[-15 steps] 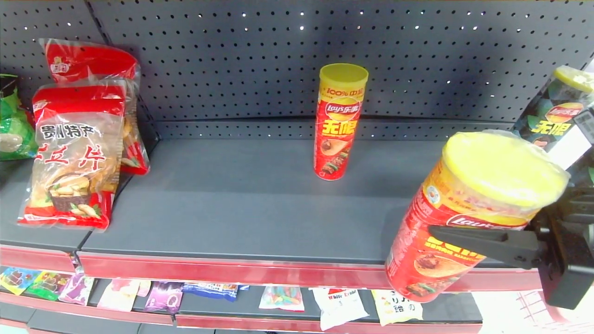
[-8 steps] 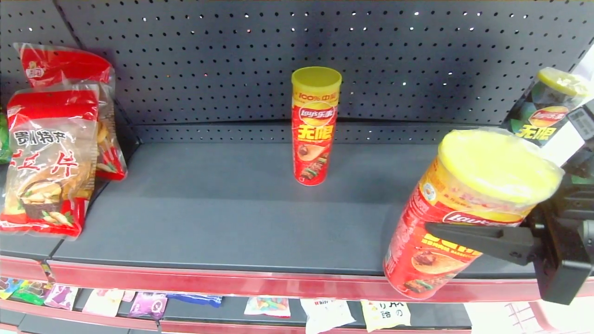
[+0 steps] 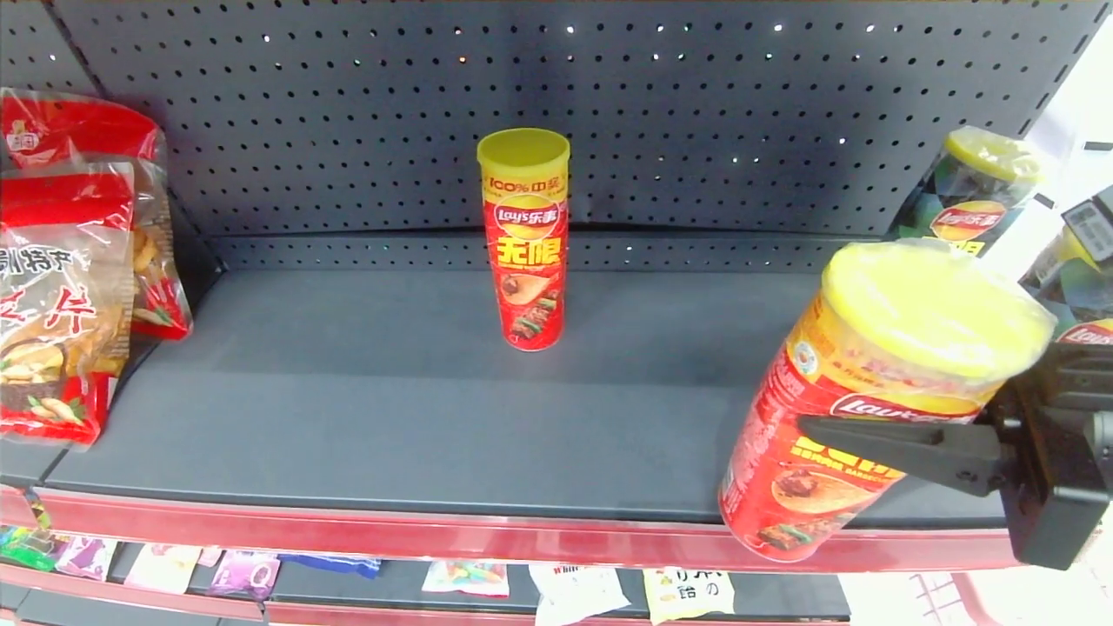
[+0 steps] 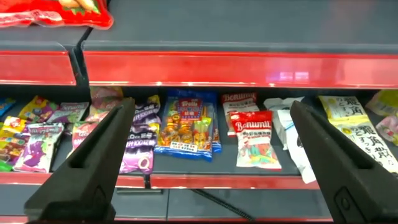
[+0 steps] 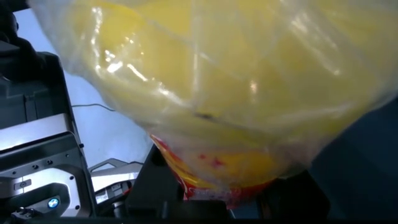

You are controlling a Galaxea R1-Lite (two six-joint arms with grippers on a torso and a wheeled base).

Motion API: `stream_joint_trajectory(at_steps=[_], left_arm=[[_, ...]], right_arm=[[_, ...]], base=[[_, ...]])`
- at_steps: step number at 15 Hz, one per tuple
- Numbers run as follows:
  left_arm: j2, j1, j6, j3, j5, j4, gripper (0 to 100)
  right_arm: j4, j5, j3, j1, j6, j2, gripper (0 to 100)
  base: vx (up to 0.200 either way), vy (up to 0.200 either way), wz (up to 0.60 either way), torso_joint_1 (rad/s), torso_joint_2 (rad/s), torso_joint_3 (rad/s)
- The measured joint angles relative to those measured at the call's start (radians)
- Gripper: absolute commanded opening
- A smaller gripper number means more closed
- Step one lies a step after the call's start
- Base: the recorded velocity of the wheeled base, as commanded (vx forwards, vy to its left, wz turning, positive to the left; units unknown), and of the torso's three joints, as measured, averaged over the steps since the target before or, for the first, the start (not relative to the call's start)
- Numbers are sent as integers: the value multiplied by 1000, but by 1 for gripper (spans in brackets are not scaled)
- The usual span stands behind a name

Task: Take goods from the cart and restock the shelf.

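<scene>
The left gripper (image 4: 211,112) hangs wide open before the candy packs (image 4: 186,127) below. The right gripper (image 3: 878,435) is clamped across the middle of a chip can (image 3: 826,496), held tilted just in front of the shelf (image 3: 435,409) edge at the right. The can looks light, its cardboard wall stiff but crushable and its wrap slick, so a modest mid-body squeeze suits it. Farther back a second can (image 3: 525,252) stands upright.

Right pincer (image 3: 856,409) reaching in from the right side, clamped across a tilted can (image 3: 809,487) around its middle, one dark finger (image 3: 904,443) lying across the can's front, left pincer (image 4: 211,106) held level, its two fingers spread wide apart
</scene>
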Motion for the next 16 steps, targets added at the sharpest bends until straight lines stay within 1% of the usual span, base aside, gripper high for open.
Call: stream_joint_trajectory(at_steps=[16], left_arm=[[0,0,1,-1,0,0,100]], right_arm=[[0,2,4,1,0,-6,0]], base=[[0,0,0,0,0,0]])
